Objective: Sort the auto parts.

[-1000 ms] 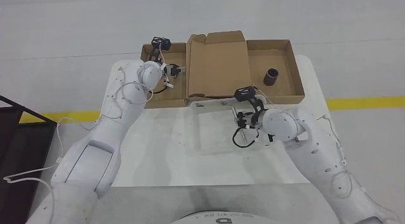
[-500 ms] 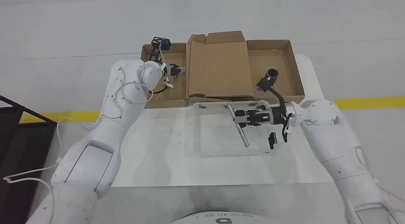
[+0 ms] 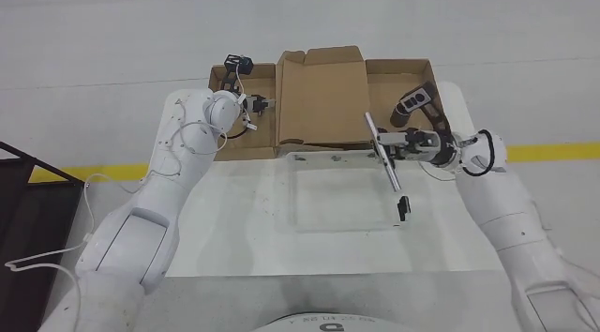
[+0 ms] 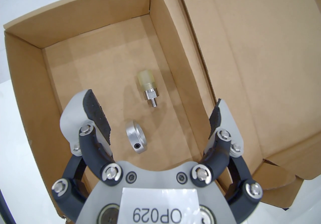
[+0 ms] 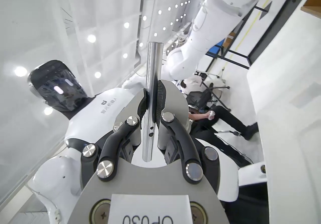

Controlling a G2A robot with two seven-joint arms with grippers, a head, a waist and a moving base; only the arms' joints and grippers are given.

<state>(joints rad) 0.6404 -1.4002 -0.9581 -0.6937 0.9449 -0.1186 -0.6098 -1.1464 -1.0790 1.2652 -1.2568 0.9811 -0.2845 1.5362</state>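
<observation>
Our right gripper has its fingers pinched on a metal rod. The grip sits near the middle, so a long length runs out past the fingertips and a similar length points back toward the palm. Seen from above, the rod crosses the front wall of the cardboard box.

We judge those long free ends the main hazard. They could strike a box wall or the raised flap on the way in, and even with a hold near the middle the polished metal could twist or slide between the pads. Apart from these fingers, on the table, lies a small black part.

Our left gripper hangs over the box's left compartment with its fingers spread wide and empty. Below and between them lies a ring, and just past the fingertips a small fitting. A closing from here might catch both, or nudge the ring, which looks tipped up on its rim and could roll.

The rod is round, straight and mirror-bright, with small drilled holes near the held middle. The pads are black ribbed rubber. The ring is brushed metal with a small screw hole in its side. The fitting has a six-sided metal base, a threaded stud and a cloudy yellowish cap. The box is plain matte brown cardboard.
</observation>
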